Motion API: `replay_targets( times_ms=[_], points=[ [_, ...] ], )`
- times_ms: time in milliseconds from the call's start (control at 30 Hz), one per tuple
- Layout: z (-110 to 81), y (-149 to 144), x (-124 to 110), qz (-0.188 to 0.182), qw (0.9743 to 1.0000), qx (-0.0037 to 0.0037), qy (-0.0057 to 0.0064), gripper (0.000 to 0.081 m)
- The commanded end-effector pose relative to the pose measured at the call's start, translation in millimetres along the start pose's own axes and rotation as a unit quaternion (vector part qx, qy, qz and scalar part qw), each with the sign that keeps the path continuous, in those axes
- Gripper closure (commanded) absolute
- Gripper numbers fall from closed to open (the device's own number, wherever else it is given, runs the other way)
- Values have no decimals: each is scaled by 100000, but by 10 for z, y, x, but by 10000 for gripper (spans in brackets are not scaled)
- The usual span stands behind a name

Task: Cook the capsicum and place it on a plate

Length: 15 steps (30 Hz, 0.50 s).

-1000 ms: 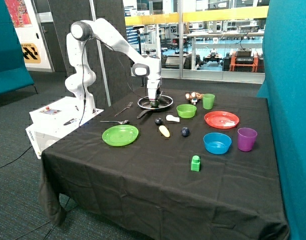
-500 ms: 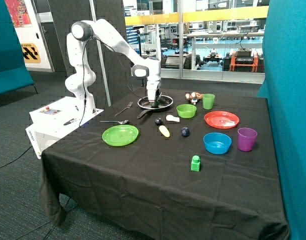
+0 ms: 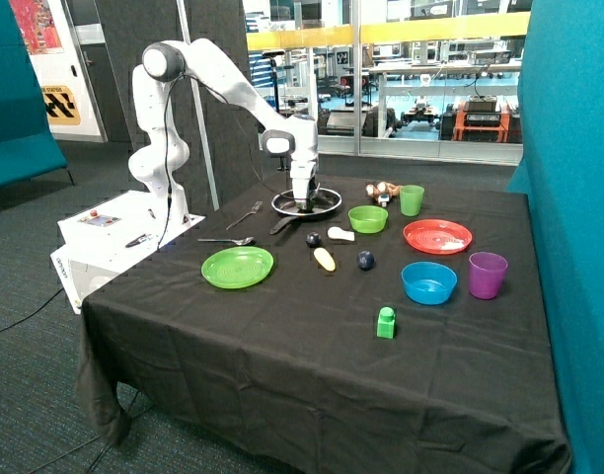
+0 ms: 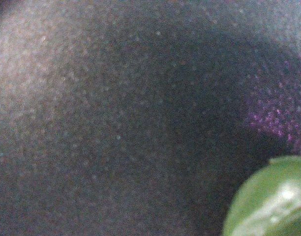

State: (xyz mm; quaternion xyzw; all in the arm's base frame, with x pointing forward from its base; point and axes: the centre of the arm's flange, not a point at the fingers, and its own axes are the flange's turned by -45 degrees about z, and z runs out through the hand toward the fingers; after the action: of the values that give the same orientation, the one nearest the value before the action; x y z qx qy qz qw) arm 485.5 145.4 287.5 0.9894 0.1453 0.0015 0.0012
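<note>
The gripper (image 3: 304, 204) reaches straight down into the black frying pan (image 3: 327, 203) at the back of the table, with its tip at the pan's floor. The wrist view is filled by the dark pan surface (image 4: 140, 113) seen from very close. A glossy green rounded piece, the capsicum (image 4: 271, 201), shows at that picture's corner. In the outside view the capsicum partly shows at the gripper's tip. The bright green plate (image 3: 237, 267) lies empty near the table's front corner on the robot-base side, well apart from the pan.
Between pan and plate lie a dark ball (image 3: 313, 239), a yellow oblong piece (image 3: 325, 260), a white piece (image 3: 340, 234), a fork (image 3: 245, 214) and a spoon (image 3: 226, 240). Farther along stand a green bowl (image 3: 367, 218), red-orange plate (image 3: 437, 236), blue bowl (image 3: 428, 281) and purple cup (image 3: 487, 274).
The gripper has lowered from just above the pan down into it. The green capsicum seen at its tip a second ago still partly shows in the outside view.
</note>
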Motion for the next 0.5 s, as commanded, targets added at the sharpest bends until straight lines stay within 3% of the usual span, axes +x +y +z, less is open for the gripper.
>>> replay_targets(
  times_ms=[0, 467],
  points=[
    [23, 11, 31, -483, 99999, 145, -134, 804],
    [39, 38, 48, -72, 100000, 145, -134, 808]
  ],
)
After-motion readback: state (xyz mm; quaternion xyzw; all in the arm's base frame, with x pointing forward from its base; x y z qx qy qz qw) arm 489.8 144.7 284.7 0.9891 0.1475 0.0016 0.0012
